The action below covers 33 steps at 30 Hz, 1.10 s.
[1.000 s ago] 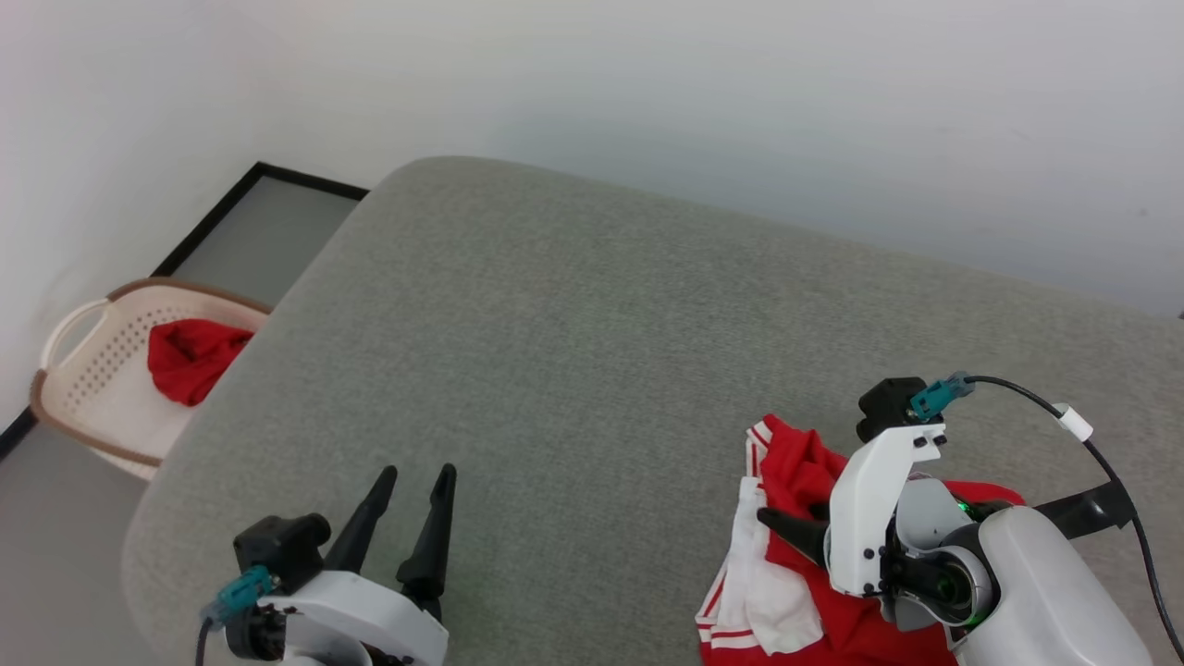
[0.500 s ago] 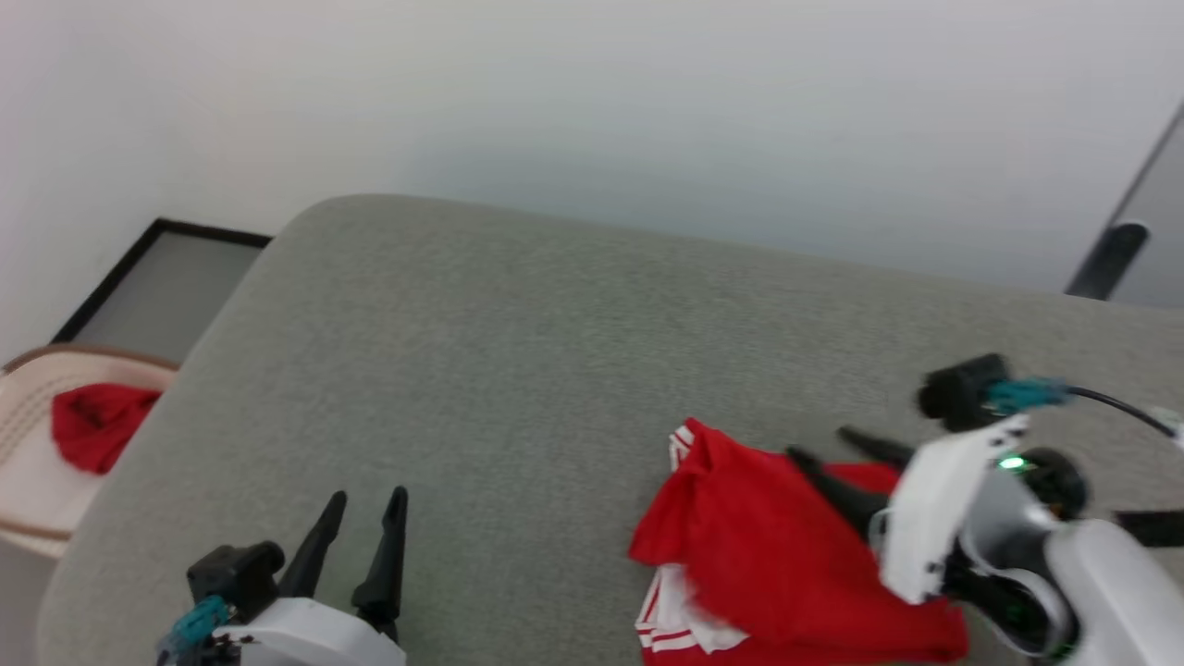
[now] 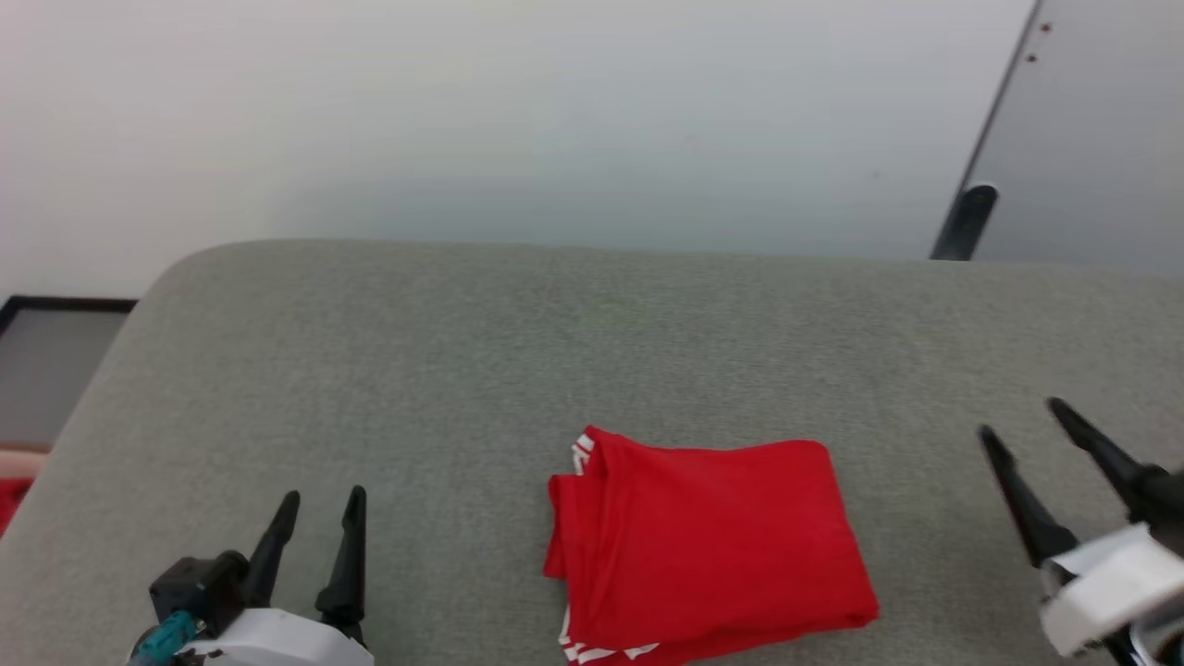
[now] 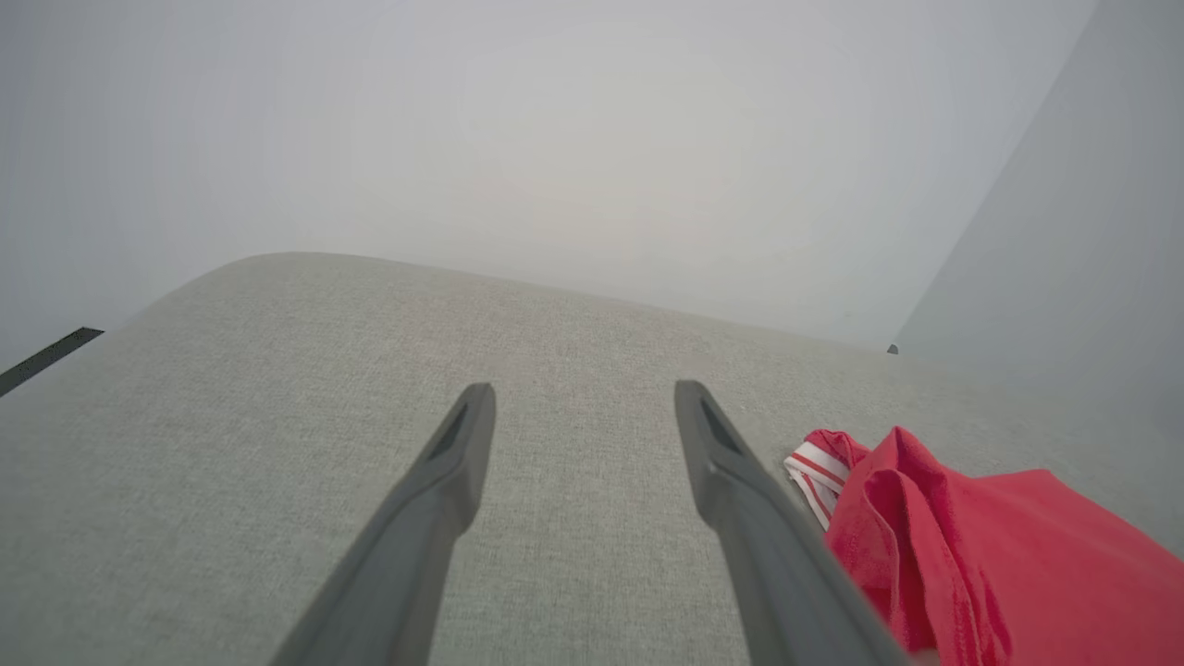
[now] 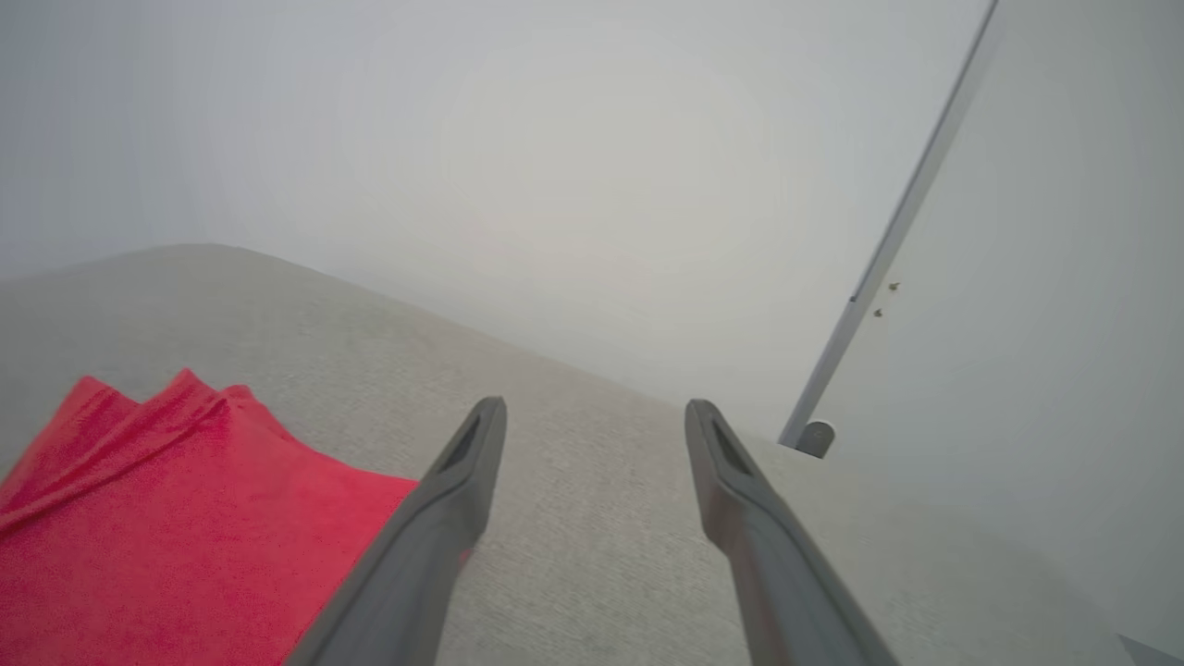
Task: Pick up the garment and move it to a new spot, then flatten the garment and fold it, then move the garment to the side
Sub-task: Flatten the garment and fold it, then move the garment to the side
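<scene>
garment [image 3: 703,536]: bright red (edge striped red-and-white) | cushion [image 3: 462,351]: grey, fine woven | wall [image 3: 462,111]: off-white

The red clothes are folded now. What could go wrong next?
1. The left gripper and right gripper are open, off the garment; pinching only its top layer could pull the fold apart while moving it aside.
2. The loose striped layers at its left edge might snag a finger and bunch.

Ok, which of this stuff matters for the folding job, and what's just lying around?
Job: garment, left end effector, right end effector, grey cushion beneath.
Lying about: black-framed panel, door, red cloth at the left edge.
</scene>
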{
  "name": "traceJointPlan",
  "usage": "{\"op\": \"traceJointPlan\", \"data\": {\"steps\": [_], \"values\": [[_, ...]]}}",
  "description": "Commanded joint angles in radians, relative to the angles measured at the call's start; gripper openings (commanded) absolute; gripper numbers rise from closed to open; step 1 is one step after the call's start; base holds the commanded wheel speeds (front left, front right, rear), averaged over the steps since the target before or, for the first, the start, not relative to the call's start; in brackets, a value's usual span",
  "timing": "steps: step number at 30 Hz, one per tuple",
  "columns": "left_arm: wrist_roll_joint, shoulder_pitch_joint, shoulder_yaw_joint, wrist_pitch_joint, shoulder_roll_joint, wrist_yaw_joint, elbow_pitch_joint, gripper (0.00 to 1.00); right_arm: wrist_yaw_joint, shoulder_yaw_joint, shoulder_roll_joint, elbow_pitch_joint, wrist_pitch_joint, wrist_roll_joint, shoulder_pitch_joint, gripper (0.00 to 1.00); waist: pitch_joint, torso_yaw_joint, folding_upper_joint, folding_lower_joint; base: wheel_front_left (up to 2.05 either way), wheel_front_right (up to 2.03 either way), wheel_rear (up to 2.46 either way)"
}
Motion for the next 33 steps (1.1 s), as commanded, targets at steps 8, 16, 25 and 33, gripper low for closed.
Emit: {"op": "traceJointPlan", "data": {"steps": [8,16,25,33], "values": [[0.085,0.032,0.069,0.001,-0.026,-0.001,-0.039,1.0,-0.001,-0.218,0.095,0.04,-0.101,-0.135,0.137,1.0,-0.006,-0.042,0.0,0.0,0.0,0.0,0.0],[0.135,0.049,0.093,0.001,-0.049,-0.002,-0.069,1.0,-0.001,-0.332,0.169,-0.062,-0.101,-0.204,0.21,1.0,0.0,-0.043,0.0,0.0,0.0,0.0,0.0],[0.137,0.037,0.067,0.001,-0.052,-0.003,-0.068,1.0,-0.001,-0.344,0.191,-0.117,-0.101,-0.244,0.228,1.0,-0.006,-0.008,0.0,0.0,0.0,0.0,0.0],[0.138,0.02,0.073,0.001,-0.044,-0.003,-0.052,1.0,-0.001,-0.324,0.205,-0.121,-0.101,-0.245,0.246,1.0,-0.021,0.069,0.0,0.0,0.0,0.0,0.0]]}}
